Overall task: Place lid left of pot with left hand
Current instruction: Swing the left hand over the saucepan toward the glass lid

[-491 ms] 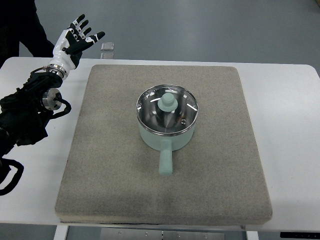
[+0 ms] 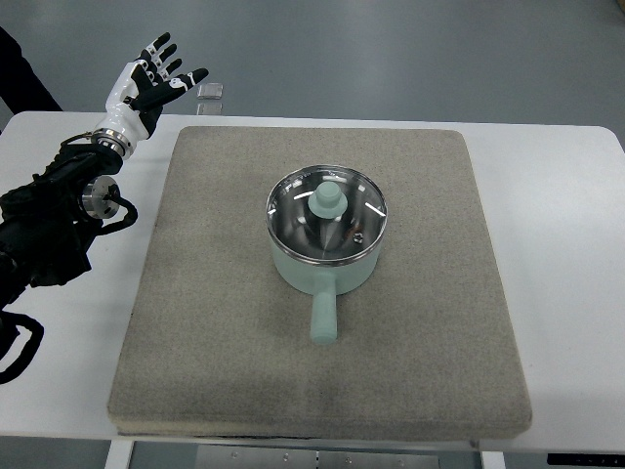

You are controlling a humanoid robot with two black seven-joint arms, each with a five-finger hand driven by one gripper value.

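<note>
At centre of the grey mat (image 2: 225, 342): mint-green pot (image 2: 322, 264), upright, its straight handle (image 2: 323, 318) pointing to 6 o'clock. Glass lid (image 2: 352, 210) sits on the pot, steel rim flush all round, mint knob (image 2: 327, 199) on top in the middle. Small vent hole or rivet visible on the lid at about 4 o'clock from the knob. Lid is seated, not lifted, nothing touching it.

Mat lies flat on the white table (image 2: 566, 244), covering most of it; bare table strips show at 3 and 9 o'clock.

Left hand (image 2: 146, 83) is at roughly 10 o'clock from the pot, well apart from it, above the far-left corner of the table just past the mat's corner. Fingers (image 2: 186, 77) are spread wide and apart, holding nothing. White-and-black segments, palm side dark. Wrist goes into a metal cuff, then the black forearm (image 2: 49, 225) with cable loops runs down toward 8 o'clock and exits the left edge.

Mat area at 9 o'clock of the pot, between pot and left mat edge, is bare mat surface.

Small clear box-like object (image 2: 210, 92) on the floor beyond the table's far edge, at about 11 o'clock from the pot, just beside the fingertips in the view; can't tell what it is.

Dark shape (image 2: 20, 83) at the top-left corner, partly cut off.
</note>
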